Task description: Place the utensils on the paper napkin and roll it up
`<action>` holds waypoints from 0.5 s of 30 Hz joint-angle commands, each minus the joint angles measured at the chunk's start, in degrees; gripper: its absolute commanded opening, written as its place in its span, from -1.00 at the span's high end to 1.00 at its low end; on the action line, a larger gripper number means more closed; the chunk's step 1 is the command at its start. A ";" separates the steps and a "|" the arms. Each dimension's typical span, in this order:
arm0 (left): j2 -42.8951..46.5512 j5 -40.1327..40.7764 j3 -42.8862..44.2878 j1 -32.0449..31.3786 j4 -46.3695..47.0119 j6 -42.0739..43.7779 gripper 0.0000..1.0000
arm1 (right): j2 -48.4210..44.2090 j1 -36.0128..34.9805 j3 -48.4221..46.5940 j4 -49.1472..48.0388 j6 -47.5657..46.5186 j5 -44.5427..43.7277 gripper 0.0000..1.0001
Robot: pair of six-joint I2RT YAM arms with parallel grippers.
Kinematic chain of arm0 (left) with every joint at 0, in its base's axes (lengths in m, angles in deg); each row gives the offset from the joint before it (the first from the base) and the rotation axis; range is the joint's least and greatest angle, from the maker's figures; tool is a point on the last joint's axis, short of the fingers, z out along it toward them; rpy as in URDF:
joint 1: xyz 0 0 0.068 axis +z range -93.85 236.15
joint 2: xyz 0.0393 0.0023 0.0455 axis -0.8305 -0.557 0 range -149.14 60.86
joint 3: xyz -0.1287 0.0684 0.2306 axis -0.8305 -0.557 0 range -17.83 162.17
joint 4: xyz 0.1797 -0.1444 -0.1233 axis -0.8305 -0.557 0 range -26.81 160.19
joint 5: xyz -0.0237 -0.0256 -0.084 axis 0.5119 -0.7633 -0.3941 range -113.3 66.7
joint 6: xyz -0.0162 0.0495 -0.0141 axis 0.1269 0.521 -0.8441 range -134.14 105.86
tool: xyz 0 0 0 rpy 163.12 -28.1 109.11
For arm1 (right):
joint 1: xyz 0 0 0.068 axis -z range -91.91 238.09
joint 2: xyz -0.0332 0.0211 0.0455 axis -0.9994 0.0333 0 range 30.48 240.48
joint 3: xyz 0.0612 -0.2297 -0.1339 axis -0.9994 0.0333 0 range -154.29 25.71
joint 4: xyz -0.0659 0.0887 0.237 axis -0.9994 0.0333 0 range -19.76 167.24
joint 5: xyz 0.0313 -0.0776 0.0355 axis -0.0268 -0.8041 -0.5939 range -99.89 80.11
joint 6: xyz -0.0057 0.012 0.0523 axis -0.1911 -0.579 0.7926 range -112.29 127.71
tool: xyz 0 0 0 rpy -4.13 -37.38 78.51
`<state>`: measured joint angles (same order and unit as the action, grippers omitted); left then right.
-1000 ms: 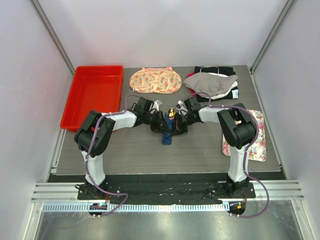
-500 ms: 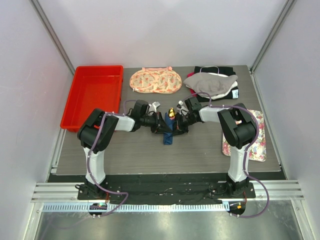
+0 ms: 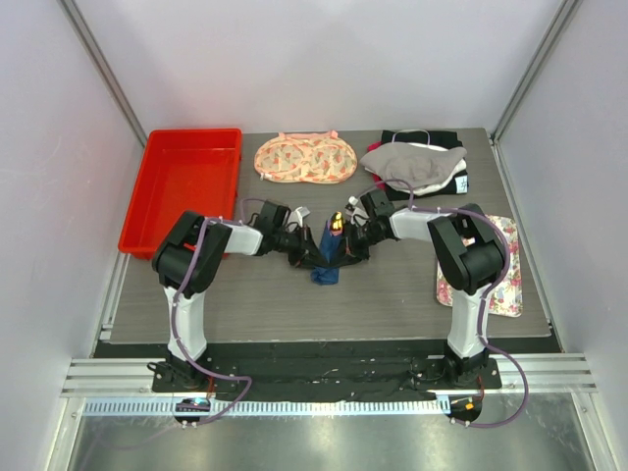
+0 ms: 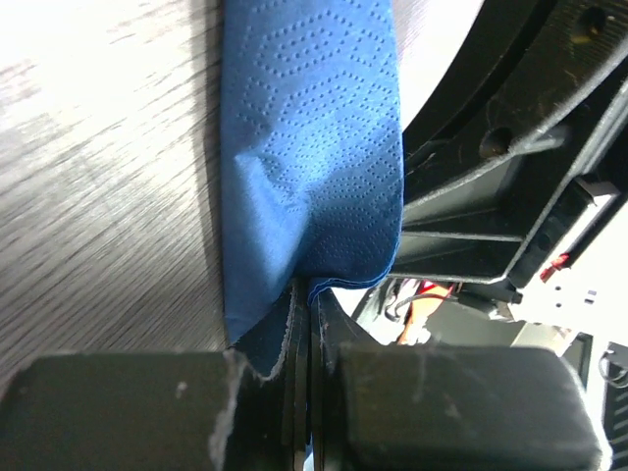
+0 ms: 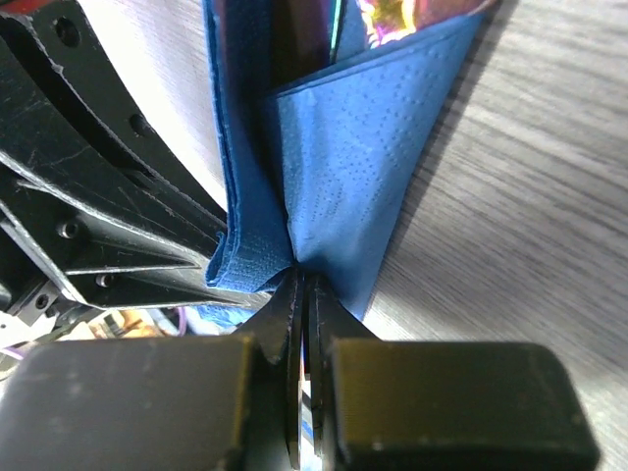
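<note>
Dark blue paper napkin [image 3: 327,257] lies at the middle of the grey table [image 3: 245,294], folded around the utensils [image 3: 336,224], whose yellowish tip pokes out at the far end. From either side, the left gripper [image 4: 306,294] and the right gripper [image 5: 304,285] each pinch a napkin edge, jaws pressed together.
</note>
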<state>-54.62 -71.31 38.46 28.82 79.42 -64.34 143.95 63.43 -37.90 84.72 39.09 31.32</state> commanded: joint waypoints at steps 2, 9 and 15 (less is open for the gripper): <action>-3.52 12.14 0.31 -0.88 -12.39 8.35 1.00 | -4.65 1.02 -3.00 1.08 -2.90 -1.50 0.93; -3.35 11.45 1.19 -0.88 -12.57 8.97 1.00 | -5.02 6.65 -2.48 -5.94 2.10 4.48 0.92; -3.35 10.74 2.07 -0.97 -12.57 9.24 1.00 | -1.33 7.00 1.11 -16.39 10.10 8.27 0.98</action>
<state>-54.64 -70.41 41.45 28.36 73.23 -59.66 141.48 71.23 -38.98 77.83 42.83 35.08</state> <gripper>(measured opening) 0.040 0.049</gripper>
